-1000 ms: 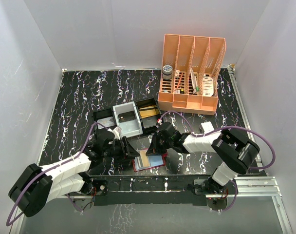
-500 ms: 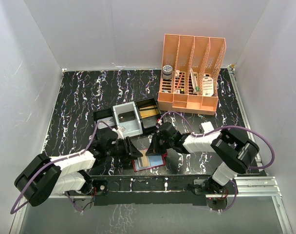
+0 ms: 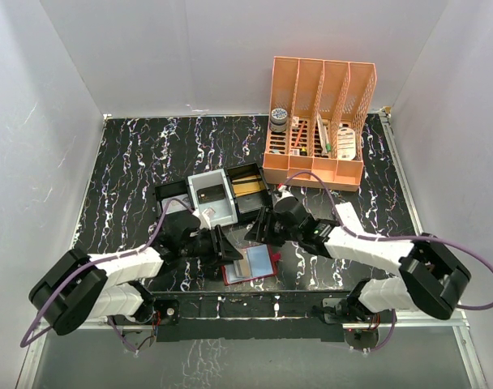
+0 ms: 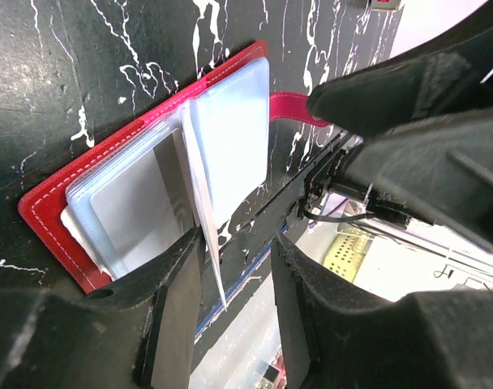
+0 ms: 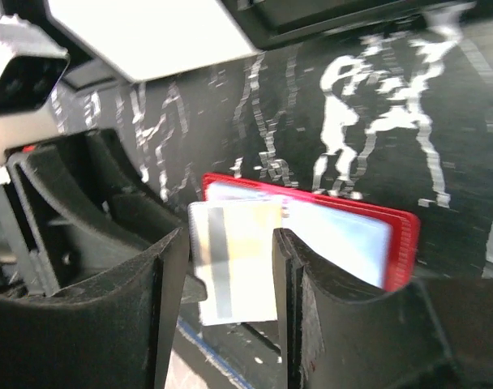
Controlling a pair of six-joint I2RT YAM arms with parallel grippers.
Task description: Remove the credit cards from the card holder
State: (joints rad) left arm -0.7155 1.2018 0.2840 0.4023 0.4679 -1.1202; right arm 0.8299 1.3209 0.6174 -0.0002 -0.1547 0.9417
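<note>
Top external: right end effector (image 3: pixel 255 232) drawn back from card holder (image 3: pixel 250 274), jaws now apart | credit card (image 5: pixel 230 275) still in holder, 6 o'clock on surface (image 3: pixel 133 162) | left end effector (image 4: pixel 234 243) apart, straddling sleeve leaf (image 4: pixel 199 194).

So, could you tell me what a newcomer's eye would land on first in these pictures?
Probably the red card holder, lying open in the middle of the near edge of the black marbled table, with a striped card inside it. After that, the tall orange rack at the far right stands out against the dark surface.
</note>
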